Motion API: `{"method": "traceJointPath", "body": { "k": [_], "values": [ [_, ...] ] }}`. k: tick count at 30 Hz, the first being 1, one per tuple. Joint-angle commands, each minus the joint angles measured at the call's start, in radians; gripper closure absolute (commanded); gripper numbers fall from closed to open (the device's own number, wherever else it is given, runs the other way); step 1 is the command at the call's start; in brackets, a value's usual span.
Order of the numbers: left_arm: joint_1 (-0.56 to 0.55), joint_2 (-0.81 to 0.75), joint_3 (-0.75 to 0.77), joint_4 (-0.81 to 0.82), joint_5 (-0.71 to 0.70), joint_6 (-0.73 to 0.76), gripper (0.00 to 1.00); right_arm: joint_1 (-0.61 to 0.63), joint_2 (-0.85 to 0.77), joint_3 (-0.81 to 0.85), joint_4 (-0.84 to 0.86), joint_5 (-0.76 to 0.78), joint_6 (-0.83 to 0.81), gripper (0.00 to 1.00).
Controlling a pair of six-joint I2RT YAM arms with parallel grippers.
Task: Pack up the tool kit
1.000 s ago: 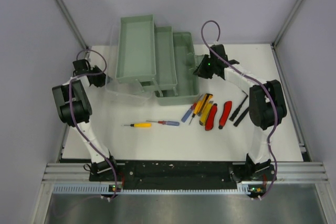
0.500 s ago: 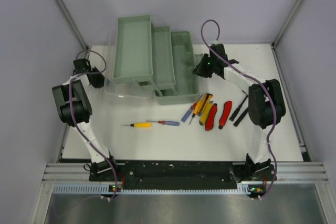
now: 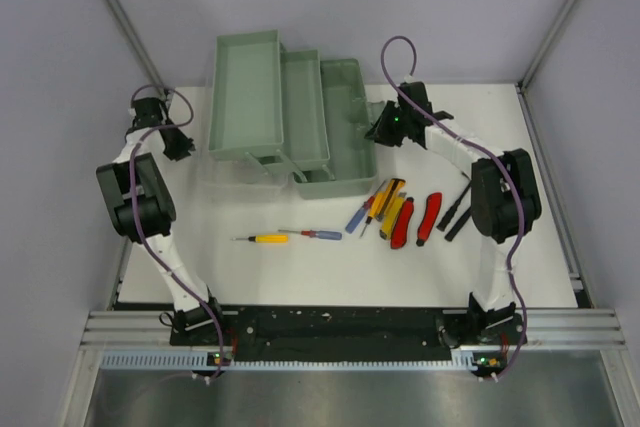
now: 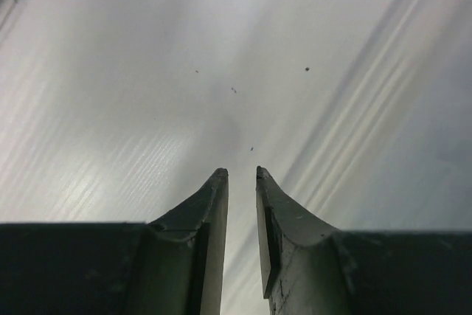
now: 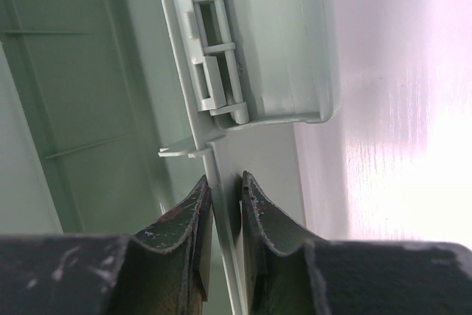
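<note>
**On the white table, a toolbox was gripped by its rim while the tools lay outside**

At the far middle of the table (image 3: 300, 277), the pale green toolbox (image 3: 340, 185) was seen standing open, its two trays stepped out to the left: the upper tray (image 3: 245, 97) furthest out, the middle tray (image 3: 303, 107) between it and the deep base. No tool was seen in either tray. A clear lid (image 3: 240, 173) was faintly made out beneath the trays, on the left side of the box.

The right gripper (image 3: 378, 132) was placed at the right edge of the base. In the wrist view its fingers (image 5: 193, 212) were shown clamped on the thin green rim of the toolbox (image 5: 273, 49), just below a moulded latch.

The left gripper (image 3: 180, 145) was held near the left edge of the lid. Its fingers (image 4: 210, 204) were drawn close together with only a slit between them, in front of a pale streaked surface. Whether anything was pinched there could not be told.

Nearer the arms, the tools were laid out on the table. A yellow-handled screwdriver (image 3: 264, 238) and a red-and-blue one (image 3: 315, 234) were set end to end at the middle. To their right a blue screwdriver (image 3: 357, 215), yellow knives (image 3: 392, 199), red-handled pliers (image 3: 428, 217) and slender black tools (image 3: 457, 215) were grouped side by side.
</note>
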Motion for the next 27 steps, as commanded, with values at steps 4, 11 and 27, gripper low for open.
{"method": "traceJointPath", "body": {
  "k": [4, 11, 27],
  "values": [
    [0.007, -0.115, 0.093, -0.063, -0.052, -0.050, 0.69, 0.013, 0.072, 0.013, -0.065, 0.033, 0.025, 0.90],
    [0.007, -0.157, 0.117, -0.043, 0.014, -0.044, 0.62, 0.013, 0.085, 0.010, -0.076, 0.034, 0.032, 0.93],
    [0.005, -0.186, 0.343, -0.242, 0.008, -0.012, 0.51, 0.007, -0.026, 0.125, -0.107, 0.059, -0.048, 0.72]
  ]
}}
